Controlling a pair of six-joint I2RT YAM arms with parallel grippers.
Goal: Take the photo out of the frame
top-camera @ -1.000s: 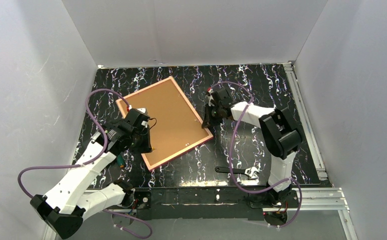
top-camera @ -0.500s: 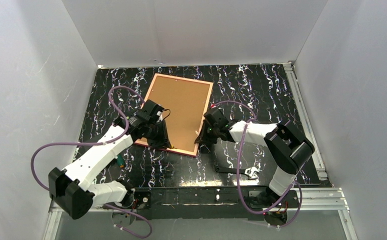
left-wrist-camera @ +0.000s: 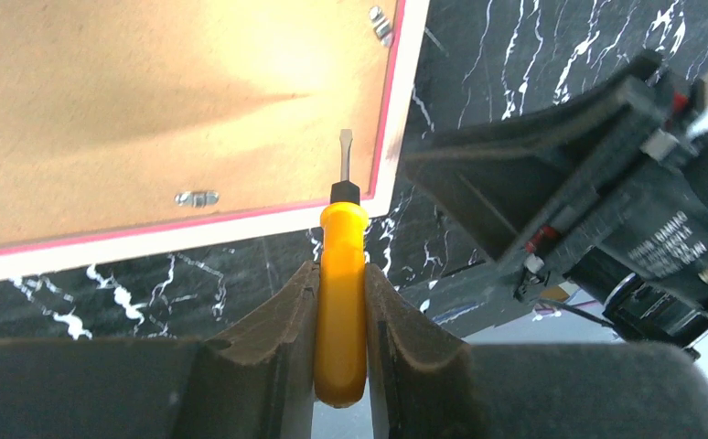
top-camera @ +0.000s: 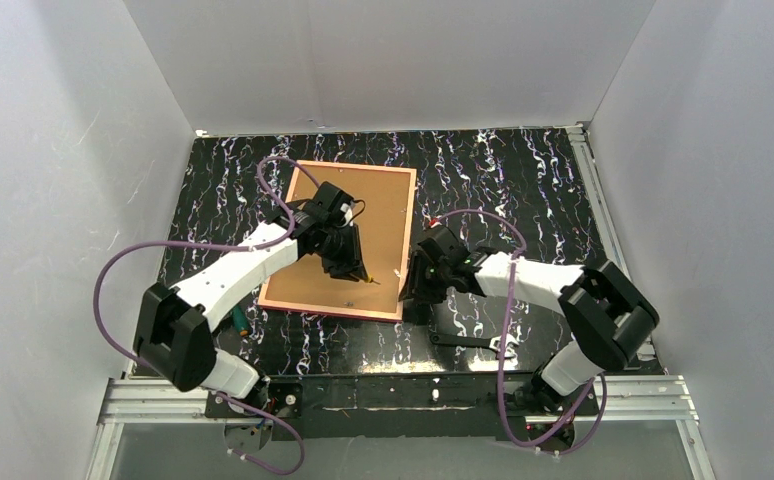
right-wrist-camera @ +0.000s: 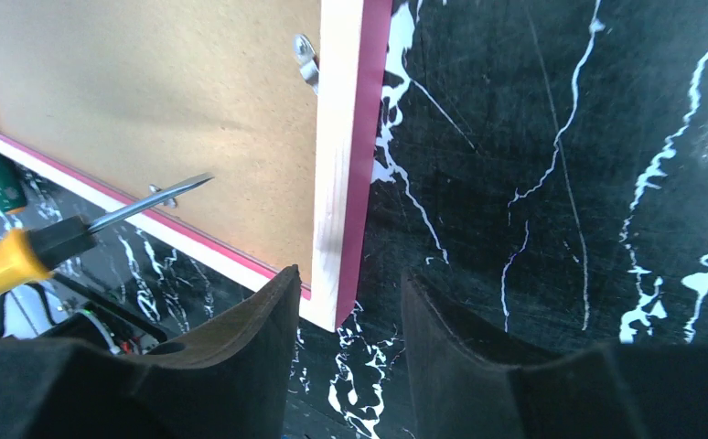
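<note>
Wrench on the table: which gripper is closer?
Right. The right gripper is at the frame's near right corner, just beyond the wrench; the left gripper is farther left over the frame's back, holding a screwdriver.

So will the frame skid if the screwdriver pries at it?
Likely: the frame lies flat on a glossy table, so it may slide. Its thin wooden border and board back suggest light but stiff. The open right gripper straddling its corner might block it.
</note>
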